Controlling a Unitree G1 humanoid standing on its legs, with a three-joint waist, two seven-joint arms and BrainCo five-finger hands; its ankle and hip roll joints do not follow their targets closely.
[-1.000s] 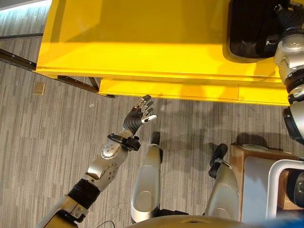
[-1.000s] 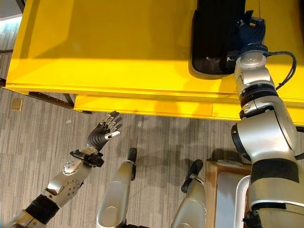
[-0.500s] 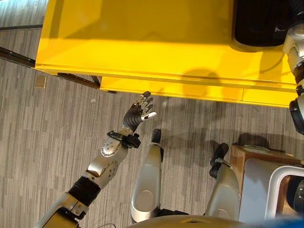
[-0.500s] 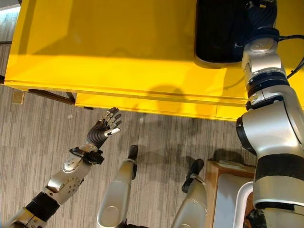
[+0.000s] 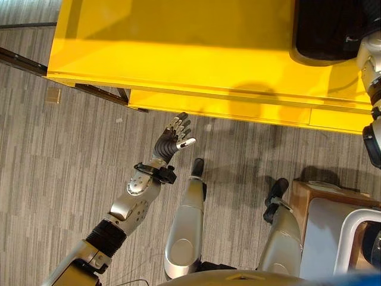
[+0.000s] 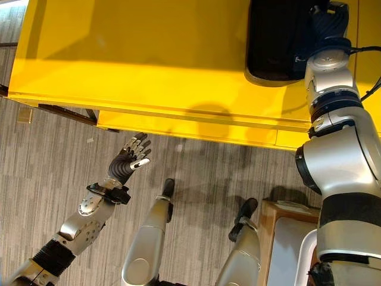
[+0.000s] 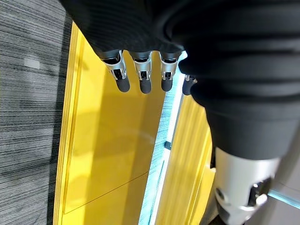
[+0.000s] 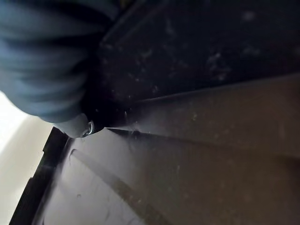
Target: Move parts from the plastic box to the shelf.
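A black plastic box point(image 6: 274, 42) stands on the yellow shelf top point(image 5: 178, 47) at the far right. My right hand point(image 6: 326, 24) grips the box by its right side, and its dark ribbed cover shows at the box's rim. The right wrist view shows the box's dark inner wall point(image 8: 197, 122) very close, with the fingers hidden. No part is visible in the box. My left hand point(image 5: 172, 140) hangs open over the floor just in front of the shelf's yellow edge, fingers point(image 7: 140, 79) straight and holding nothing.
A wooden crate point(image 5: 315, 193) with a pale grey-white object in it sits on the floor at the lower right. A dark bar point(image 5: 24, 59) runs under the shelf's left end, near a small tan square point(image 5: 53, 95) on the floor.
The camera has shifted slightly. My right hand has moved a little together with the black box. The left hand keeps the same open pose.
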